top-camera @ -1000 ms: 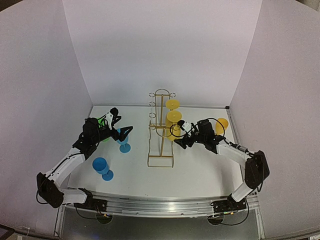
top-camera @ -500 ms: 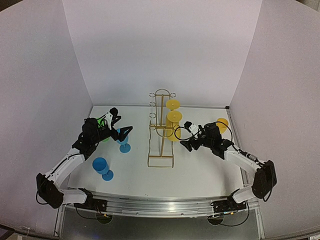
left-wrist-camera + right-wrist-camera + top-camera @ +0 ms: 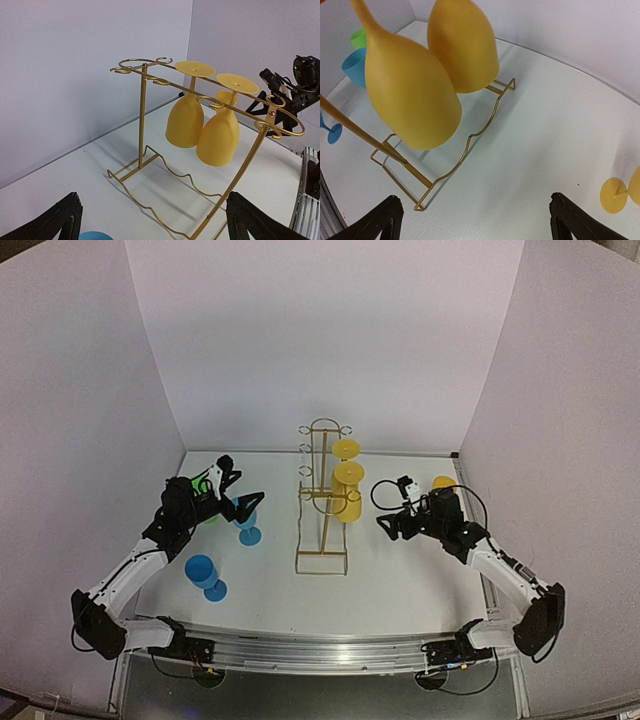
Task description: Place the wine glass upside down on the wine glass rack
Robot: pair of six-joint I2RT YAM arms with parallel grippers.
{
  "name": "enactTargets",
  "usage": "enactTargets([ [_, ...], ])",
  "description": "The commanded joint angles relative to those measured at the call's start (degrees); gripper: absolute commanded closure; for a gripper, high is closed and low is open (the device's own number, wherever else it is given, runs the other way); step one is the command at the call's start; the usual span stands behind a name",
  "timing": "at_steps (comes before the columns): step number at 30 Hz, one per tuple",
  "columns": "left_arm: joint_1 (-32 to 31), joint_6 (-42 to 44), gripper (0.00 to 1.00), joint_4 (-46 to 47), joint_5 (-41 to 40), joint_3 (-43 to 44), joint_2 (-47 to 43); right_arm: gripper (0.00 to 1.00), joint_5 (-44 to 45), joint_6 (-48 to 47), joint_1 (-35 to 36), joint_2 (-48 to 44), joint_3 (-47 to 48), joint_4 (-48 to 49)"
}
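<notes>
Two yellow plastic wine glasses (image 3: 186, 122) hang inverted on the thin gold wire wine glass rack (image 3: 143, 115); left claw (image 3: 240, 486) and right claw (image 3: 392, 512) gape empty; a third yellow glass (image 3: 443, 483) stands unracked at the rack's three o'clock.

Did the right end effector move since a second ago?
Yes. The right end effector has pulled back to the right, away from the wine glass rack, so more bare table shows between them.

The left arm (image 3: 130, 575) and the right arm (image 3: 500, 565) each reach forward and inward with the elbow bent, the left gripper (image 3: 240, 482) and the right gripper (image 3: 392, 527) both held with jaws spread wide.
</notes>
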Motion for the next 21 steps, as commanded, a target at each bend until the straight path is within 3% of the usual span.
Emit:
enactTargets([
  [1,0.2,-0.8,0.01,3.3,0.5,-1.1,-1.9,0.05,0.2,12.7,-4.4,-3.3,1.2,-3.9],
  [4,0.2,-1.7,0.01,3.5,0.5,-1.3,-2.0,0.09,5.6,18.7,-8.4,-1.3,6.9,-11.0],
  [7,0.3,-2.8,0.01,3.6,0.3,-1.6,-2.2,0.13,18.8,21.1,-10.8,2.4,14.1,-20.1],
  [9,0.3,-2.9,0.01,3.5,0.0,-1.9,-2.4,0.16,23.0,22.2,-13.9,5.0,17.3,-23.8],
  [16,0.2,-2.5,0.01,2.9,-0.4,-2.6,-3.4,0.22,19.3,25.1,-25.3,19.7,29.4,-28.7],
  [21,0.3,-1.5,0.01,1.9,-1.3,-2.4,-4.0,0.26,18.1,23.8,-26.3,29.2,37.6,-31.6],
])
